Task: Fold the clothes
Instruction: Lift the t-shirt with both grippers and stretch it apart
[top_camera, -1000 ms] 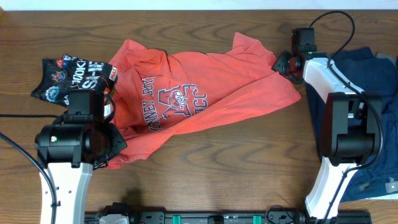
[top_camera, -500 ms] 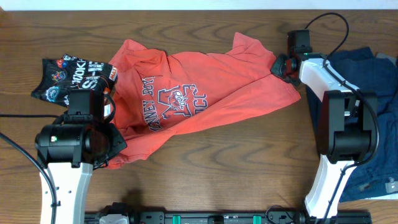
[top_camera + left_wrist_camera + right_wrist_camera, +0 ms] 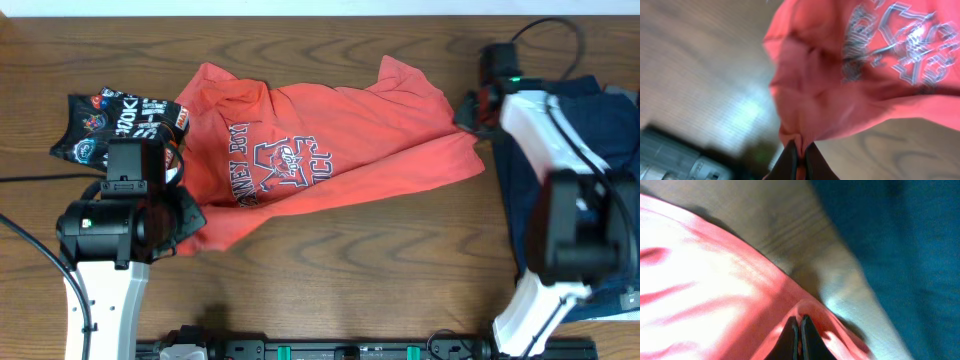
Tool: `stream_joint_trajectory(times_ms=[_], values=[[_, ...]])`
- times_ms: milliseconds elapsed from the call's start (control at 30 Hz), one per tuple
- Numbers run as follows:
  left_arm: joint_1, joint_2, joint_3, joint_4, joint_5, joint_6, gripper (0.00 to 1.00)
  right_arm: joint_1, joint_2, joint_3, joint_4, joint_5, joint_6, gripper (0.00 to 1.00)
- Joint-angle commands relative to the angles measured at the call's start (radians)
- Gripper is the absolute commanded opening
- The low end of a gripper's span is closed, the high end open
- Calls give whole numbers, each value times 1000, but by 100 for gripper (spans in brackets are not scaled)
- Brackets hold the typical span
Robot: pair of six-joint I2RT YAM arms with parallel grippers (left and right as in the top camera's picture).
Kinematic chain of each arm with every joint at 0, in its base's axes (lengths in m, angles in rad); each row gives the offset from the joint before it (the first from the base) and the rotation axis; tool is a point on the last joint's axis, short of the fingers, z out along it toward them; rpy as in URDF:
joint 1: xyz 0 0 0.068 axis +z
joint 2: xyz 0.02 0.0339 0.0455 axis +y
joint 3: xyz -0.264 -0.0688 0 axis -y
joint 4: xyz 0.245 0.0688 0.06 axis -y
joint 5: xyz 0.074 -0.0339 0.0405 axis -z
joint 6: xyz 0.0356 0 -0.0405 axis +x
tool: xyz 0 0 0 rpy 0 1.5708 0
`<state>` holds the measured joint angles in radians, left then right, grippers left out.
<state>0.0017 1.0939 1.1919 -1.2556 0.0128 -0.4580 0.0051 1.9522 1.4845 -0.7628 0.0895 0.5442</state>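
Note:
The coral-red T-shirt (image 3: 330,150) lies spread and wrinkled across the middle of the table, its white-and-navy lettering facing up. My left gripper (image 3: 188,215) is shut on the shirt's lower-left corner. In the left wrist view, the fabric (image 3: 840,90) bunches into the pinched gripper tips (image 3: 801,151). At the shirt's bottom hem, my right gripper (image 3: 466,108) is shut on a raised fold of red cloth (image 3: 740,280), with the tips (image 3: 799,324) pressed together around it.
A black printed garment (image 3: 108,124) lies crumpled at the far left, touching the shirt. A dark navy garment (image 3: 622,135) is piled at the right edge under the right arm and shows in the right wrist view (image 3: 900,240). Bare wood table (image 3: 380,260) runs along the front.
My right gripper has shut on the shirt's right edge and shifted slightly right. The left gripper kept its grip, and the shirt's lower-left corner drew in a little.

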Motion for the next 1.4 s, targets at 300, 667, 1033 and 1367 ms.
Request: stream_joint_trajectory(times_ms=[300, 667, 1033, 1367], values=[[0, -3, 288, 144, 58, 93, 6, -93, -629, 12, -187, 11, -220, 1], [0, -16, 675, 71, 54, 106, 6, -196, -929, 50, -192, 7, -293, 1], [0, 89, 618, 29, 55, 107, 6, -194, -770, 73, -230, -122, -387, 1], [0, 489, 605, 349, 55, 238, 6, -187, -390, 73, 48, -224, -285, 1]])
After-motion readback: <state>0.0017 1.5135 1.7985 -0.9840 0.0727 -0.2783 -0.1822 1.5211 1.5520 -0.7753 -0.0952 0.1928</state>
